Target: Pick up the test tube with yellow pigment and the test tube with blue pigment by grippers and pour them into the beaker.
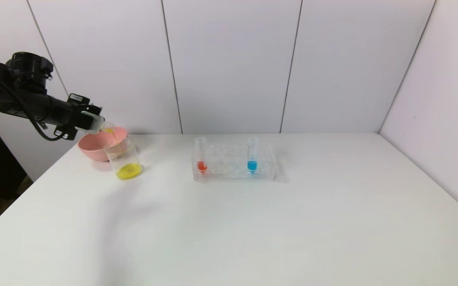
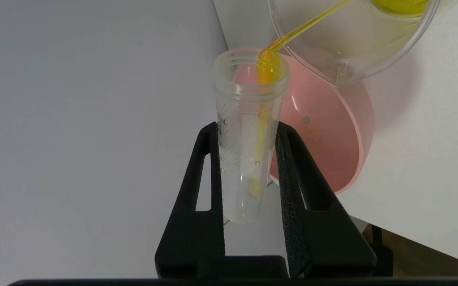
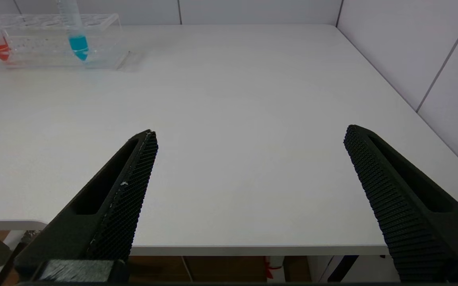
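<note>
Left pincer (image 2: 249, 131) clamps the tipped yellow tube (image 2: 247, 135) over the beaker (image 1: 123, 159); right pincer (image 3: 249, 167) gapes wide.

The left arm reaches in over the desk's far left corner, wrist rolled, its gripper (image 1: 90, 120) raised with both fingers (image 2: 292, 174) pressed onto a tube. The right gripper (image 3: 249, 159) hangs at the desk's near edge, fingers spread wide.

Beaker (image 1: 123, 159) far left on table (image 1: 253, 222), bowl (image 1: 98, 146) just behind, perhaps touching; rack (image 1: 233, 165) centre, holding two tubes.
</note>
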Tool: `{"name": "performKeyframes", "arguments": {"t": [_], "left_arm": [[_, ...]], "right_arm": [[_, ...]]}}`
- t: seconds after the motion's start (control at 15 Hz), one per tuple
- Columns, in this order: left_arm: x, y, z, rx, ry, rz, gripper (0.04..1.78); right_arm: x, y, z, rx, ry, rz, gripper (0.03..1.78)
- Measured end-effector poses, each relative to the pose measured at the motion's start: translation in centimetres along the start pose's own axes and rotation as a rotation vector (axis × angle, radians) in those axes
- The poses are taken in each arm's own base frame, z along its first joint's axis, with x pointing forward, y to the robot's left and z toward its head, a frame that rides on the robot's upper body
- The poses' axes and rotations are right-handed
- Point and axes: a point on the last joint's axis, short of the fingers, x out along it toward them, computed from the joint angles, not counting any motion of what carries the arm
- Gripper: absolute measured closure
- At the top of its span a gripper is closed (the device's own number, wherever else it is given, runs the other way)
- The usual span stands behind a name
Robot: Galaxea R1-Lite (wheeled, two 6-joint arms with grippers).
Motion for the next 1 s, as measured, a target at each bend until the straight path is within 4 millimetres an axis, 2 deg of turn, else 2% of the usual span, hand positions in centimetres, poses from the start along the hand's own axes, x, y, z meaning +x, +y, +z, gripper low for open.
{"name": "performKeyframes", "arguments": {"t": [1.0], "left_arm": [[0.11, 0.15, 0.22, 0.019, 0.022, -0.010, 1.40]], "right_arm": [[0.00, 0.00, 0.00, 0.000, 0.000, 0.000, 0.10]]}}
